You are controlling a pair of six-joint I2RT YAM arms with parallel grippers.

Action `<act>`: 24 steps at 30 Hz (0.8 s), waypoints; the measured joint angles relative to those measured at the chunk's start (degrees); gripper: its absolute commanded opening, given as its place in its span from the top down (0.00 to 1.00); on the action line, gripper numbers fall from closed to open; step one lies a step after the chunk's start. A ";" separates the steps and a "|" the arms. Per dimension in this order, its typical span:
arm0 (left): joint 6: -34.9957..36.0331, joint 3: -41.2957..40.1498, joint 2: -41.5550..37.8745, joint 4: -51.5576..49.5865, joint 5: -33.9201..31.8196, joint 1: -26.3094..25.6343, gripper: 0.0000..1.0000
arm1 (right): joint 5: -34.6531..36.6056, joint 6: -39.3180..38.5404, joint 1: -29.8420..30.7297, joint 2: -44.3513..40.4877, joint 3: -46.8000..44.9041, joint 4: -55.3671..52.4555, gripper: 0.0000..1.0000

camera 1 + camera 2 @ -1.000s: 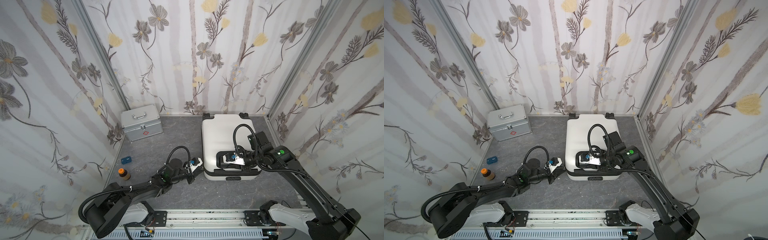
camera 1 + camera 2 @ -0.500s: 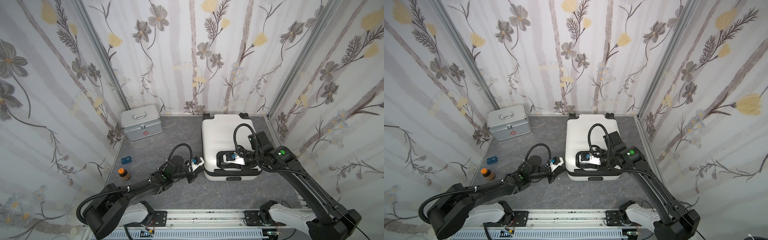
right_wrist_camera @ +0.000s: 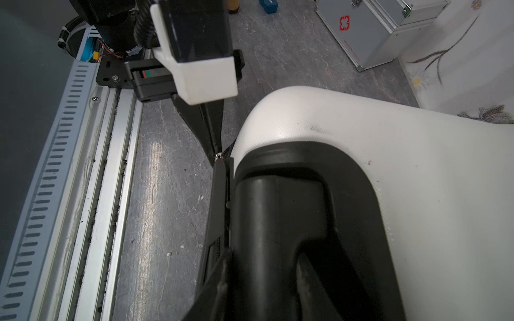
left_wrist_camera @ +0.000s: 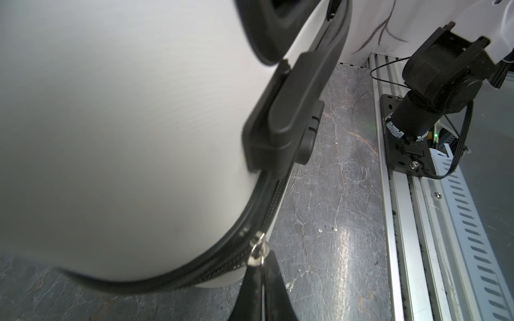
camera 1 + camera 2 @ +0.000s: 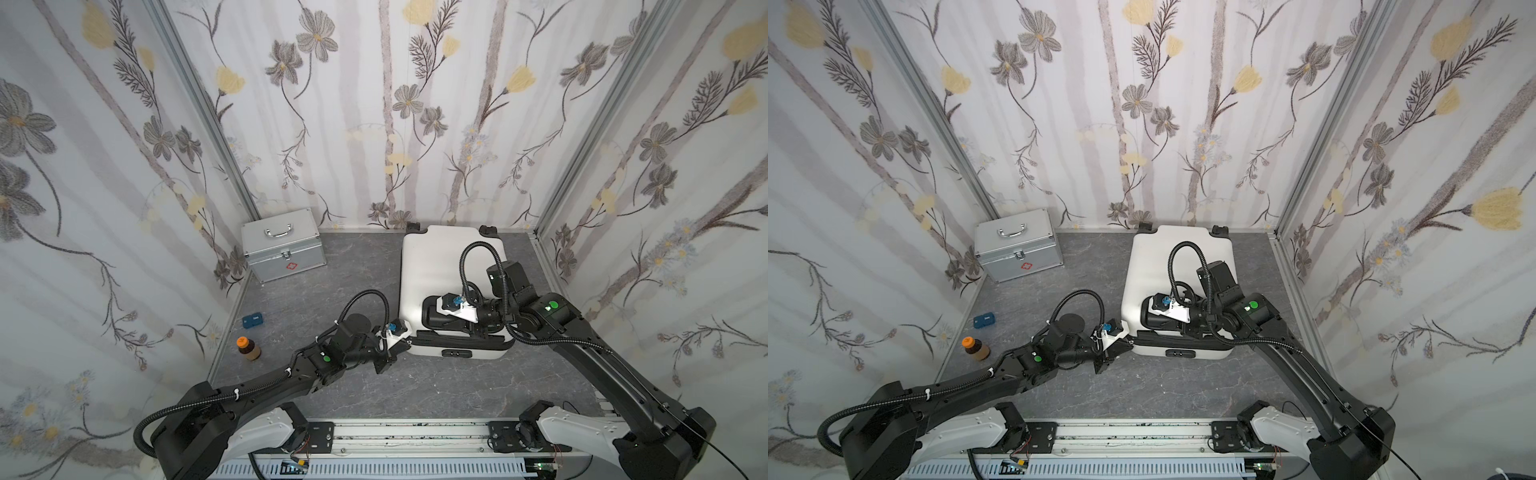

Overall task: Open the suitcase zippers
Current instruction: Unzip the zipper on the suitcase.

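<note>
Left gripper (image 4: 260, 268) is pinched shut on the metal pull (image 4: 257, 250) at the near-left corner of the suitcase (image 5: 440, 257), lying flat on the grey floor (image 5: 357, 266) by the back wall (image 5: 415, 124): draw along the zippers (image 4: 222, 268), following the curve. Right gripper (image 3: 261, 264) looks clamped round the black handle (image 3: 278, 208), bracing. Pull shows clearly only in left wrist view; top views hide it.

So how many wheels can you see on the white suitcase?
2. Both sit at the far end of the suitcase, by the back wall: one wheel at the corner nearer the silver case, the other wheel at the opposite corner. More may be hidden underneath.
</note>
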 measured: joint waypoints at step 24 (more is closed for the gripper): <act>-10.82 -3.80 6.54 18.58 -13.62 -12.28 1.00 | 11.21 48.15 10.32 13.03 -1.11 43.15 1.00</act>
